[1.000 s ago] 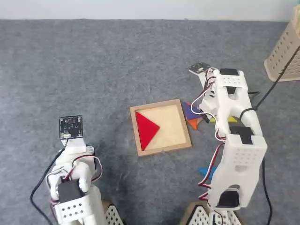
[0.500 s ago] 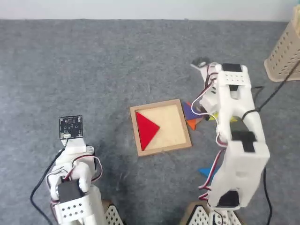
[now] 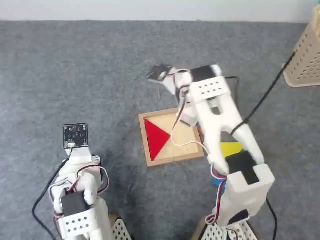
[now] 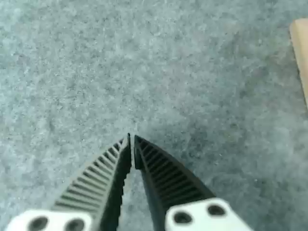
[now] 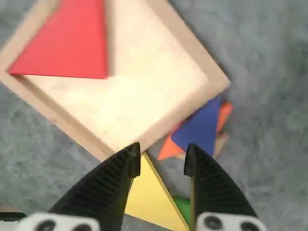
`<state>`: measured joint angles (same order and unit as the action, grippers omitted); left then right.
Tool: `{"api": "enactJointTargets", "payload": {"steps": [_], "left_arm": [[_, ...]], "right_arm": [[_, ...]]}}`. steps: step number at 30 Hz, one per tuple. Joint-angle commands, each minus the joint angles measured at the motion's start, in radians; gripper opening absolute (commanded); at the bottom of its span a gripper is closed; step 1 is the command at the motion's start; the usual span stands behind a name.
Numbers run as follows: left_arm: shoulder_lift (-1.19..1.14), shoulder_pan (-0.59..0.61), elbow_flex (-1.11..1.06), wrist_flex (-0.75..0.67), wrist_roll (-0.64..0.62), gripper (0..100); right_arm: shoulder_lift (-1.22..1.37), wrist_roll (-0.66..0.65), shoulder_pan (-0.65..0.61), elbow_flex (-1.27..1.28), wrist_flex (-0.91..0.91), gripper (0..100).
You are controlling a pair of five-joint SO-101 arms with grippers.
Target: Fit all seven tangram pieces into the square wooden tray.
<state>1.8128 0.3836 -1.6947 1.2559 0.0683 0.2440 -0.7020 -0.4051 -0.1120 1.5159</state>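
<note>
Change: we are seeing the right arm (image 3: 215, 105) swinging in over the tray (image 3: 170, 159). A second ago it was standing off the tray's right rim. The left arm is keeping its place, well apart from the tray's near-left corner.
Done: we are counting one piece home. The red triangle (image 3: 155, 137) is lying flat inside the tray against its left wall, and the rest of the tray floor is showing bare wood.
Left to do: six pieces are waiting outside, as we are judging it. The blue piece (image 5: 197, 127) and orange piece (image 5: 224, 111) are overlapping just beside the tray's right rim. The yellow triangle (image 3: 231, 149) and a green piece (image 5: 182, 208) are lying near the same rim. A light-blue piece (image 3: 216, 182) is peeking out beyond the tray's near-right corner. We are not making out the seventh.
Right fingers: the right gripper (image 5: 162, 151) is hanging over the tray's right rim with its fingers apart. The yellow triangle's tip is showing under them, and nothing is clamped.
Left fingers: the left gripper (image 4: 131, 140) is pointing at bare desk (image 3: 100, 65) with its fingers together, holding nothing. The tray's edge is showing off to one side.
Progress: we are judging the task barely begun.
</note>
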Motion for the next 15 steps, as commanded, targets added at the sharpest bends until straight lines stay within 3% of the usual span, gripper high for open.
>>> {"api": "enactJointTargets", "payload": {"steps": [1, 3, 6, 11, 15], "left_arm": [[0.014, -0.003, 0.008, 0.008, -0.008, 1], [0.014, -0.003, 0.008, 0.008, -0.008, 1], [0.014, -0.003, 0.008, 0.008, -0.008, 1], [0.014, -0.003, 0.008, 0.008, -0.008, 1], [0.014, -0.003, 0.008, 0.008, -0.008, 1]], "right_arm": [[-0.079, 0.006, 0.025, -0.048, 0.025, 14.5], [-0.088, -0.006, 0.071, -0.038, 0.068, 14.7], [-0.131, -0.170, 0.157, 0.043, 0.116, 14.8], [-0.329, -0.408, 0.249, 0.368, 0.050, 15.3], [-0.538, -0.605, 0.266, 0.675, -0.031, 24.7]]}}
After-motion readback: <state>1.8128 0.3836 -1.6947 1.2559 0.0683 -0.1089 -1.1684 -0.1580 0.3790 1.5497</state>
